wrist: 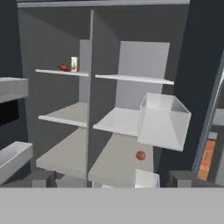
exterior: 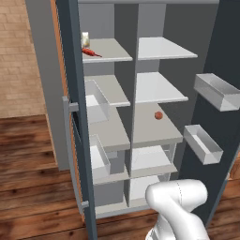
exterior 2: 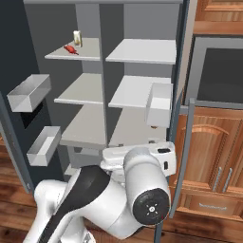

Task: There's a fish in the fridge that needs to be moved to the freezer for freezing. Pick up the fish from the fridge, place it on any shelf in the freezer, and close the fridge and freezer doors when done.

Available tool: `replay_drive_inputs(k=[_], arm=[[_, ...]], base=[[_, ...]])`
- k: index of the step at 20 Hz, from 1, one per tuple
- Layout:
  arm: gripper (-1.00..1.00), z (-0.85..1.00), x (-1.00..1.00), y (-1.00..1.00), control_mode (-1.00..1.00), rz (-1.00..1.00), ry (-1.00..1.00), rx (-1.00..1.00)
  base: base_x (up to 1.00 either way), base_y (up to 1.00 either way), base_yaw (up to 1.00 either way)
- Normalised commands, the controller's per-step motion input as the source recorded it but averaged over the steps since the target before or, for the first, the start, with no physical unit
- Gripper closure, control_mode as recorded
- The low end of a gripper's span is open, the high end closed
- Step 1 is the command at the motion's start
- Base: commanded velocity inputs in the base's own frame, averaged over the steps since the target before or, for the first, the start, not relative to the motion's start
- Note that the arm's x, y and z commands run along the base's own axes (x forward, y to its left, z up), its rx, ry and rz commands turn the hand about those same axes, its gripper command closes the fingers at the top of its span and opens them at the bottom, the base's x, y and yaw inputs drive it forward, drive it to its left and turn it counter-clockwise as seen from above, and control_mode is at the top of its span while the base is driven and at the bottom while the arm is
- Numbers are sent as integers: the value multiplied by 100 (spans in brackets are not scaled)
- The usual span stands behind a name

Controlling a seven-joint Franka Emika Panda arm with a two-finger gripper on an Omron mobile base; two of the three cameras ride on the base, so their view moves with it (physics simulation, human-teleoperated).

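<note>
A: Looking at the left base view first, where is the fish?
B: On the top shelf of the left compartment, upper left of the frame, just beside a small jar. The arm is at the bottom right, well apart.
A: And the right base view?
B: The fish is again upper left, high above the arm. Whether this compartment is the fridge or the freezer, I cannot tell.
A: The hand view?
B: The gripper has its tips spread wide with nothing between them. The fish lies far up and to the left of it, with its long axis across the frame, along the shelf edge. I think the hand must rise and go left.
</note>
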Motion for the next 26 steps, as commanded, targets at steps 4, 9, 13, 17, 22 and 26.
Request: replay_drive_inputs(k=[4,9,13,17,22,26], arm=[[-100,-58,14,-50,-100,8,-13,4],[-100,-53,17,-55,-100,13,-18,7],[-100,-37,3,-55,-100,16,-10,13],[-100,-37,27,-50,-100,21,-2,16],[-100,-30,20,-45,-100,23,-11,12],[-100,-36,17,-36,-100,25,-9,10]], base=[[0,0,0],[0,0,0],[0,0,0],[0,0,0],[0,0,0],[0,0,0]])
